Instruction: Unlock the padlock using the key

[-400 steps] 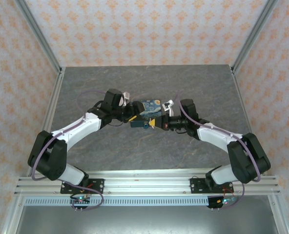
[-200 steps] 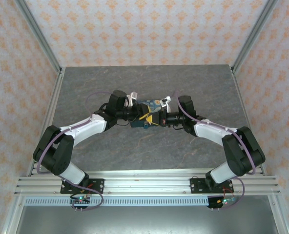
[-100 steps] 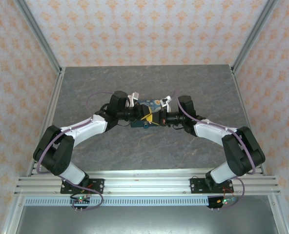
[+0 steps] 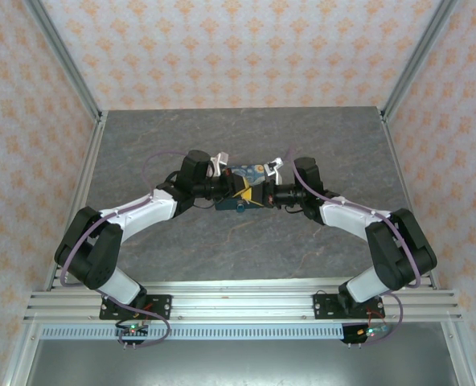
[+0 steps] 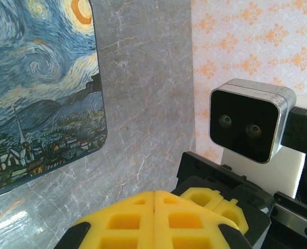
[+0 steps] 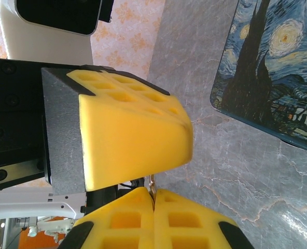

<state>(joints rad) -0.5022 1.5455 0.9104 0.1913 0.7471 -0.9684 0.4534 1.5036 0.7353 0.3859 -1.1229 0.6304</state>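
Both arms meet at the middle of the grey marbled table [image 4: 182, 137], with the tips nearly touching. A box [image 4: 243, 172] sits below the two tips, painted face up and its dark teal side towards the near edge. In the left wrist view the painted face lies flat on the table, up and left of the fingers.

Left gripper [image 5: 153, 220]: yellow pads pressed flush together with no gap at the seam and nothing seen between them. It is above the box, not on it.

Right gripper [image 6: 153, 220]: pads also pressed together. A thin pale sliver [image 6: 152, 182] pokes out of the seam; I cannot tell if it is the key. The left arm's yellow pad block is right in front of it, very close; contact unclear. The box is off to the right in that view, apart from the pads.
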